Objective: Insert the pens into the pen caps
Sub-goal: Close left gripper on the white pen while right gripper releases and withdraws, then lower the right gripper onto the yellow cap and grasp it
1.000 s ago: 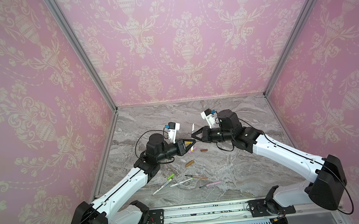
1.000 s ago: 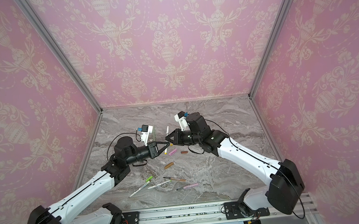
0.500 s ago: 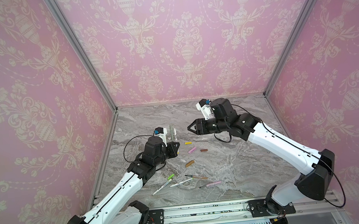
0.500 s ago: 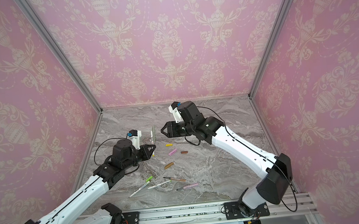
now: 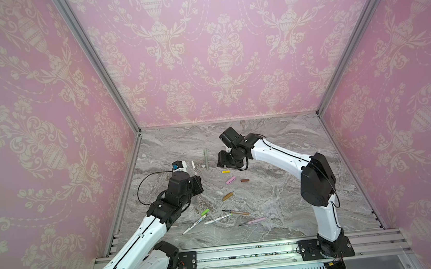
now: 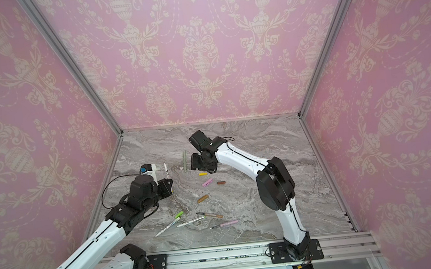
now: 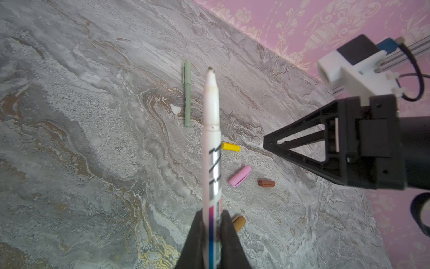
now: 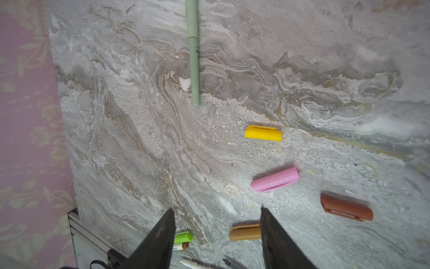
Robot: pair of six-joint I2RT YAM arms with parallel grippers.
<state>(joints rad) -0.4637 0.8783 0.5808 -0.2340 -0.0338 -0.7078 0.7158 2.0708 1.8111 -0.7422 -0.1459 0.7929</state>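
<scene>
Left gripper (image 7: 210,216) is clamping the white pen (image 7: 211,130), tip exposed. Right gripper (image 8: 216,208) is hanging open, empty, near loose caps (image 8: 274,179) on the table (image 8: 116,139). Advise gripping one cap squarely, mouth facing the pen.

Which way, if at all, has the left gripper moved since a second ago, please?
Yes. In a top view the left gripper, shut on a white pen, has drawn back leftward, away from the yellow cap.
</scene>
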